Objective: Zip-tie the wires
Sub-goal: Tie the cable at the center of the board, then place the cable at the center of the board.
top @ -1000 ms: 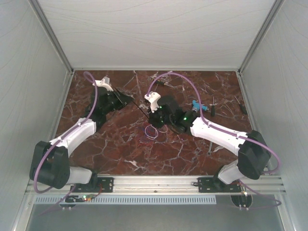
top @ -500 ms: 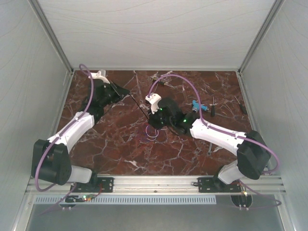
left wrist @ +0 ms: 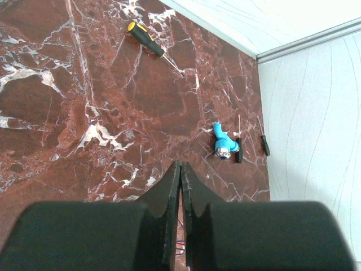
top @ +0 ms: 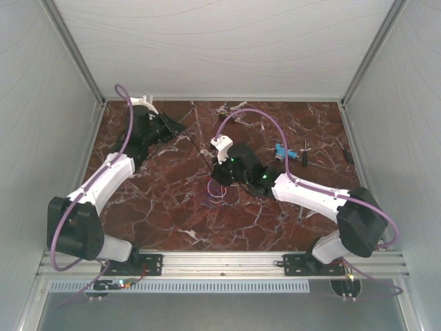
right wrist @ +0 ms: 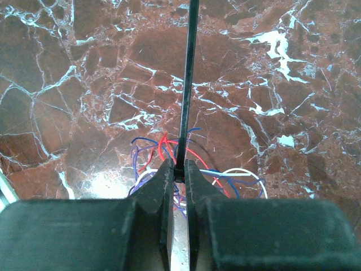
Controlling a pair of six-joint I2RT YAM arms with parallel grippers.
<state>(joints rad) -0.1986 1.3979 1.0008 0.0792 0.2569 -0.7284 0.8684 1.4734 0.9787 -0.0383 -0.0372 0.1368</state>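
Here the right gripper point(right wrist: 179, 166) has its jaws almost closed, and they pinch a thin black tie point(right wrist: 188, 84). The tie sticks straight out from the tips, over the red stone table point(top: 165, 200). The wires point(top: 217, 192) hang in the air at this gripper's tips, near the middle of the table. They are thin loops, red, blue and white, all in a small bunch. From the right wrist they show on both sides of the jaws and behind the tie.

The left gripper point(left wrist: 180, 166) is up near the back left of the table, well apart from the wires. Its jaws are closed tight. From above, the tie's far end reaches to its tip, but I cannot tell if it holds the tie.

A blue tool point(left wrist: 221, 144) and a yellow screwdriver point(left wrist: 145, 38) lie farther off on the table.
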